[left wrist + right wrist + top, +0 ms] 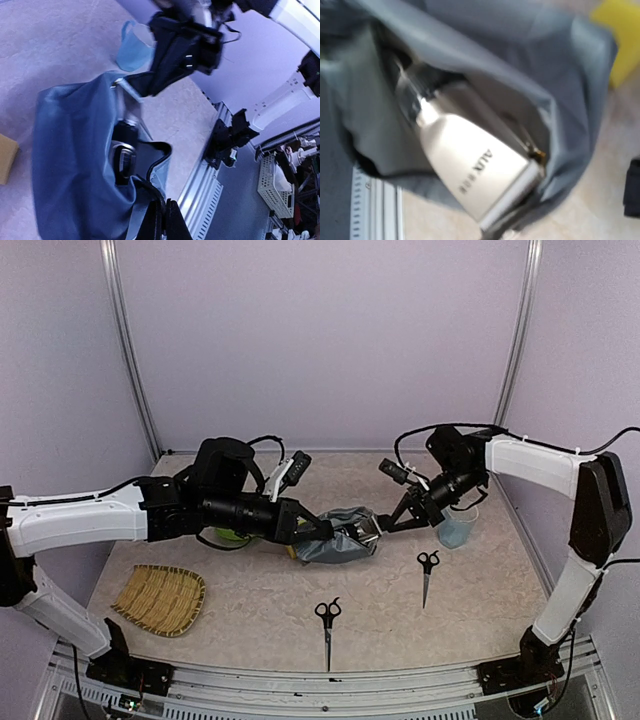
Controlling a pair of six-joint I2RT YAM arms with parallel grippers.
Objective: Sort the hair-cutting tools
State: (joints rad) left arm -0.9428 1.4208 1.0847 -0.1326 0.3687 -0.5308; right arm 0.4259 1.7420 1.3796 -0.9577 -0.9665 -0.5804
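The grey pouch (340, 540) is held up over mid-table with both grippers at its mouth. My left gripper (312, 531) is shut on the pouch's dark zipper rim (157, 150), its fingertips (170, 212) pressed together on the fabric. My right gripper (378, 528) pinches the opposite rim (127, 86), shut. Inside the pouch (570, 75) lies the black-and-silver clipper (470, 160), also visible in the left wrist view (122, 155). Two black-handled scissors rest on the table, one (327, 625) near the front edge and one (427, 572) to the right.
A woven bamboo tray (160, 598) sits front left. A pale blue cup (457, 528) stands behind the right gripper. A yellow sponge (617, 35) lies next to the pouch. Something green (232, 535) is under the left arm.
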